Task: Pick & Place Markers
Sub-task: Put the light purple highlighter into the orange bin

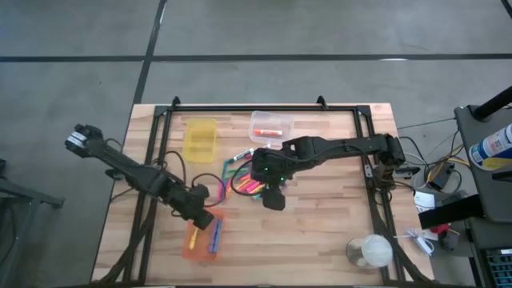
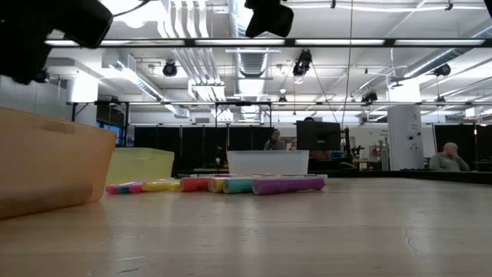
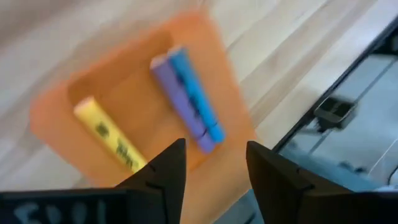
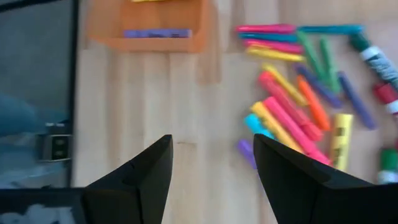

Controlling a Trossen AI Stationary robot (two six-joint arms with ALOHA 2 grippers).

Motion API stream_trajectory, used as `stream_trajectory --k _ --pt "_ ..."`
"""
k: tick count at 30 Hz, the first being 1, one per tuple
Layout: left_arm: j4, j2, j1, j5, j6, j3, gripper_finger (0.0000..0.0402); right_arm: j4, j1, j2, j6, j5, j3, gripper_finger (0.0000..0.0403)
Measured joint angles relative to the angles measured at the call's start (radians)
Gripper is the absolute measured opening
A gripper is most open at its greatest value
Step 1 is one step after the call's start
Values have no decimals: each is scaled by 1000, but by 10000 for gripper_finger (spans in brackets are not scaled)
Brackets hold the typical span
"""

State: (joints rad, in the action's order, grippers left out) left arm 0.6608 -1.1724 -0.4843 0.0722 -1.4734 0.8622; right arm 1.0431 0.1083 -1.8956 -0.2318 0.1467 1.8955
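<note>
Though light and stiff, markers likely slick and prone to roll; best pinched mid-barrel, across the length. Heaped mid-desk, three already in orange bin. Left pincer spread, empty, above that bin; right pincer spread, empty, beside heap. Clear-bin contents unclear; lower markers overlapped.

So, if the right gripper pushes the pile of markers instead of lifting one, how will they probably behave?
The markers look like round, smooth sticks, so a push would probably make them roll and spread over the wooden table. They look stiff and light, so they would likely slide, not bend. They lie crossed in a loose pile, so moving one may disturb its neighbours. The right gripper is open above them.
</note>
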Motion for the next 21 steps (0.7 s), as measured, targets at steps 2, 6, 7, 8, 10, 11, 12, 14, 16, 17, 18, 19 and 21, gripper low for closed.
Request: stream_trajectory --k 2,6,7,8,10,11,12,14,16,17,18,19,21 --pt "1 37 1 -61 6 5 160 0 0 -2 55 -27 -12 216" --pt "-6 117 3 -225 36 36 160 -22 0 -4 163 -46 -70 216" --pt "-11 135 3 -266 61 47 160 -32 0 -4 192 -57 -92 216" --pt "-16 154 3 -310 95 58 160 -44 0 -4 216 -73 -116 216" --pt "-15 190 3 -391 156 79 160 -72 0 -4 255 -114 -172 216" --pt "-16 206 3 -425 185 92 160 -86 0 -4 264 -139 -201 216" --pt "-17 222 3 -452 215 105 160 -104 0 -4 270 -157 -232 216" --pt "-17 251 3 -481 265 133 160 -130 -7 -4 293 -175 -293 216" --pt "-21 275 3 -510 304 159 160 -143 -12 -5 330 -177 -353 215" --pt "-21 285 3 -522 324 170 160 -147 -13 -5 352 -178 -381 215" --pt "-21 293 3 -524 345 180 160 -153 -14 -5 373 -178 -409 214" --pt "-20 301 3 -524 371 191 160 -159 -14 -5 390 -178 -437 214" --pt "-20 312 3 -529 419 210 160 -164 -15 -5 414 -177 -486 214"
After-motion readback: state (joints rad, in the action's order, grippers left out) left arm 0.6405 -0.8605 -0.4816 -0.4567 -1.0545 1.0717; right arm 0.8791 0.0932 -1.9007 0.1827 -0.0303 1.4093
